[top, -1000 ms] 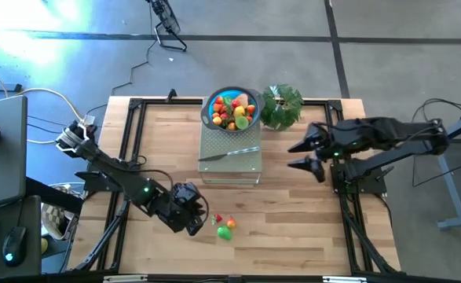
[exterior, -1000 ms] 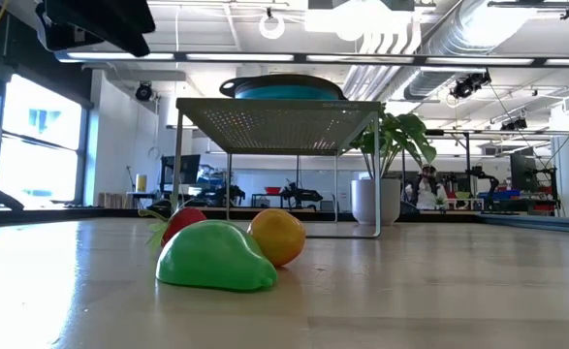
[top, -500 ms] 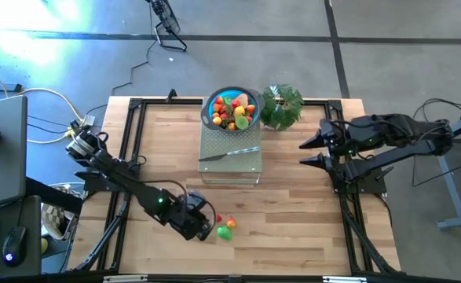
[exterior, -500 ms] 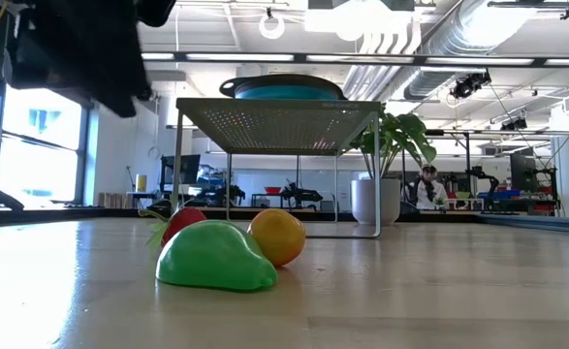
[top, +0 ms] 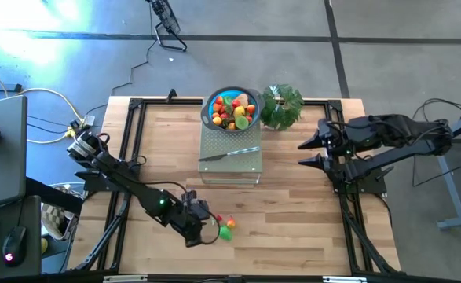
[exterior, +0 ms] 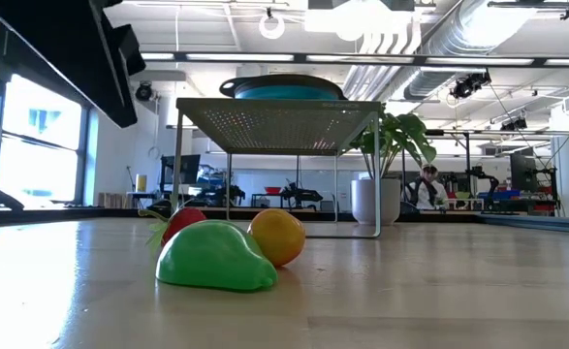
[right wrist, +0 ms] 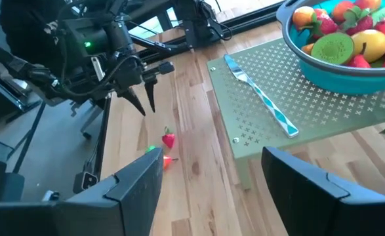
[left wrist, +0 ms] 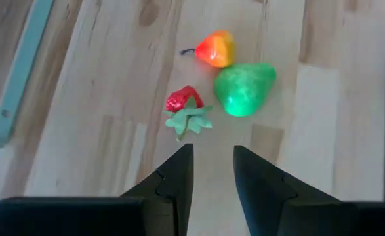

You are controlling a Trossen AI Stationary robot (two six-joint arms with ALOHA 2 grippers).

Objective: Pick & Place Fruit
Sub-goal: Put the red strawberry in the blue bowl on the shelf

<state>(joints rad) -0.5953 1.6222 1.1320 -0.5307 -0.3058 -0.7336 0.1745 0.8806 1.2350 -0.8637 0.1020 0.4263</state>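
Note:
Three toy fruits lie on the wooden table near its front: a red strawberry with a green leaf, an orange-red fruit and a green pear. My left gripper hangs just above the table on their left, slanting down at the strawberry. Its fingers stand a narrow gap apart with nothing between them. In the high view it is my left gripper beside the green pear. My right gripper hovers partly open high over the table's right part. A blue bowl full of fruit sits on a green rack.
A slim knife lies on the rack in front of the bowl. A leafy plant stands right of the bowl at the far edge. Black frame rails run along the table's sides. Bare wood lies between the rack and the right arm.
My left gripper has come down toward the three fruits and rolled about its own axis; its finger gap is the same. My right gripper has drawn back a little toward the table's right edge. The fruits have not moved.

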